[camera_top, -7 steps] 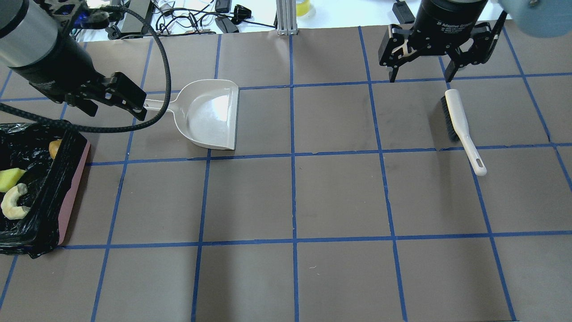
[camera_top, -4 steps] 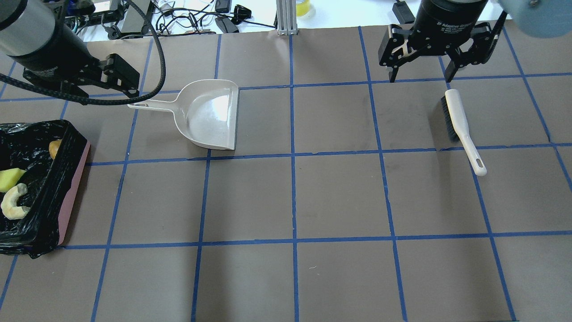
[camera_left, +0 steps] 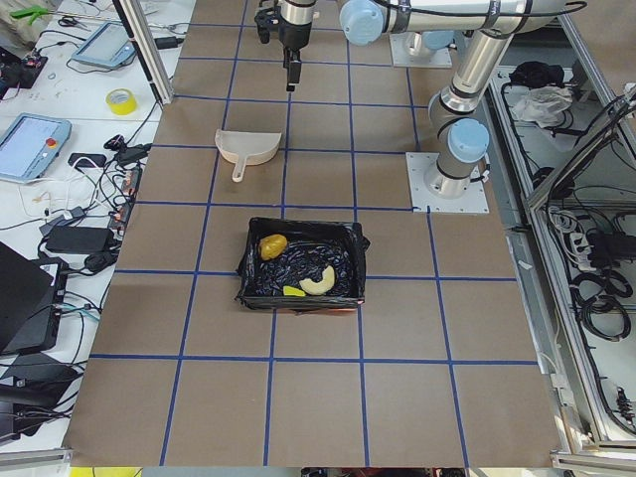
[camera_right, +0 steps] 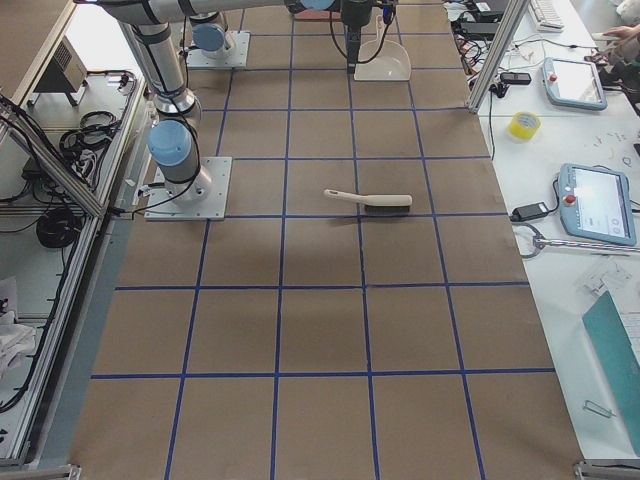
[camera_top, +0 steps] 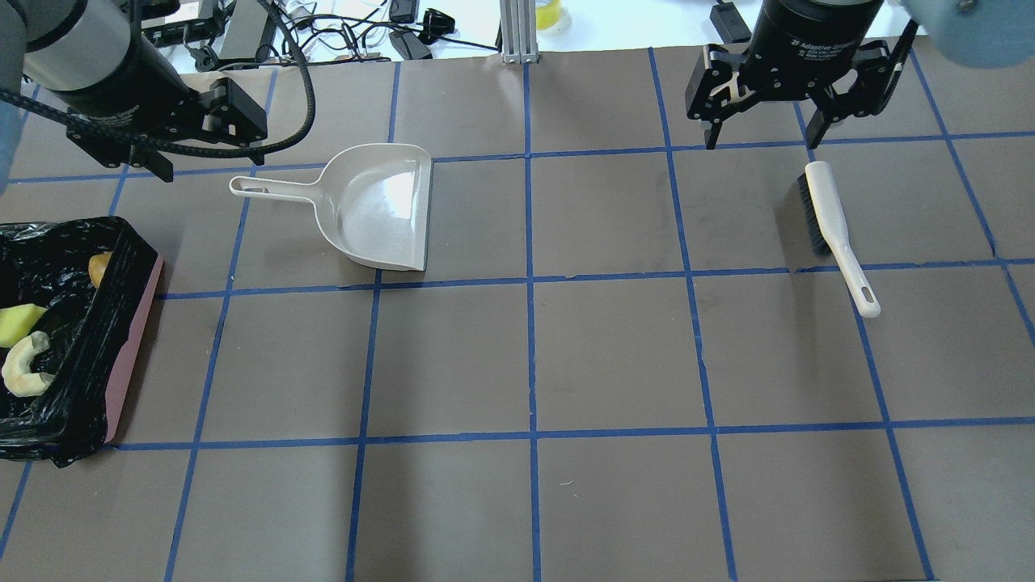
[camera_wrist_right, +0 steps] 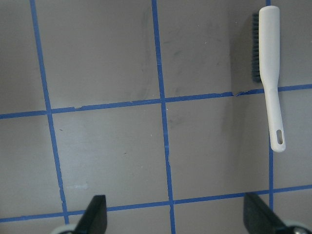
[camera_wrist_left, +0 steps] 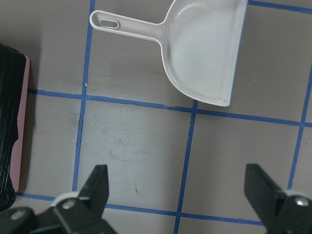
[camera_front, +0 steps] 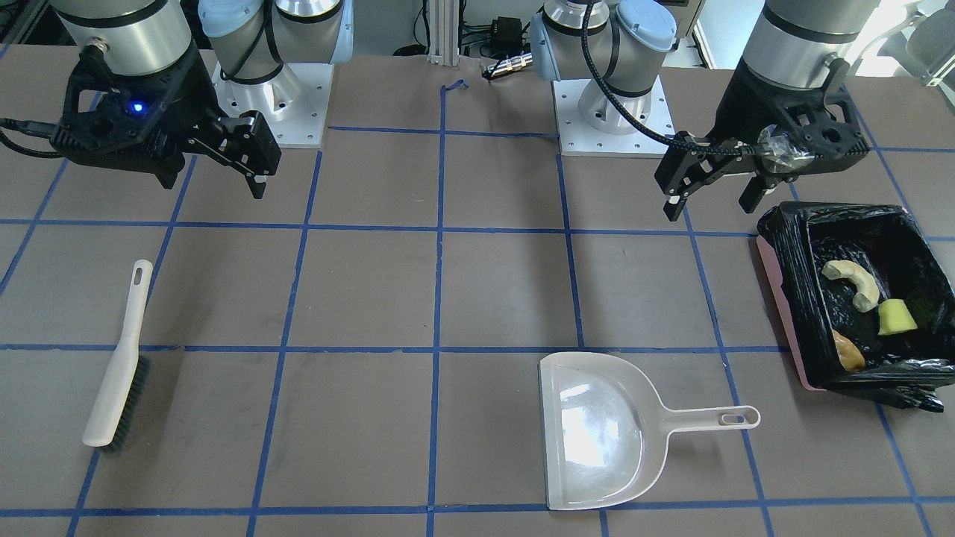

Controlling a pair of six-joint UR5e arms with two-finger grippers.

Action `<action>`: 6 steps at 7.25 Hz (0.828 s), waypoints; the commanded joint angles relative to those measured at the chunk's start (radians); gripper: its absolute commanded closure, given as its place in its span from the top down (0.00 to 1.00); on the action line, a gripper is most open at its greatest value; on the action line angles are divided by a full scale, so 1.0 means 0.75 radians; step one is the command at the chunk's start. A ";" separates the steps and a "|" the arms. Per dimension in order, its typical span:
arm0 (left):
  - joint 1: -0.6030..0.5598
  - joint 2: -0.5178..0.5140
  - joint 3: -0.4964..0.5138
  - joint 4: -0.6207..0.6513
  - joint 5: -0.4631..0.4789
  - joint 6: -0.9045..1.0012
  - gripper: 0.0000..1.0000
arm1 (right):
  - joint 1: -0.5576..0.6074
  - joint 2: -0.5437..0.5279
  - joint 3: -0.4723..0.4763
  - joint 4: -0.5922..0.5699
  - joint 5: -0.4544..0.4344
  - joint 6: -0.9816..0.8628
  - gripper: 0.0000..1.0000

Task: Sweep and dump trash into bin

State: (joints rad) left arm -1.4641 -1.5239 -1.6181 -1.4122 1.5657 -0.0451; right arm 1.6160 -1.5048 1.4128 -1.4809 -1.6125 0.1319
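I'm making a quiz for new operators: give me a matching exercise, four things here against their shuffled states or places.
1 dustpan
2 brush
3 pale crescent
4 left gripper

A open, holding nothing
B inside the bin
C scoop empty, on the table
D white handle, dark bristles

Pairs: 1-C, 2-D, 3-B, 4-A

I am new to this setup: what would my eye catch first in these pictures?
The black-lined pink bin on the robot's left side holds three trash pieces. The dustpan lies empty near the left gripper, the brush near the right gripper; both hang open, holding nothing.
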 commanded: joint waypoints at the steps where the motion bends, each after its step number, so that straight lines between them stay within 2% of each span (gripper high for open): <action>1: -0.070 -0.003 -0.011 0.001 0.001 -0.017 1.00 | 0.001 -0.002 0.000 0.005 -0.006 0.000 1.00; 6: -0.097 -0.001 -0.019 0.003 0.005 -0.003 1.00 | -0.001 -0.020 -0.027 0.070 -0.039 -0.004 1.00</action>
State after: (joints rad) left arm -1.5363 -1.5260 -1.6318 -1.4102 1.5691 -0.0506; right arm 1.6153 -1.5182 1.3983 -1.4391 -1.6436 0.1309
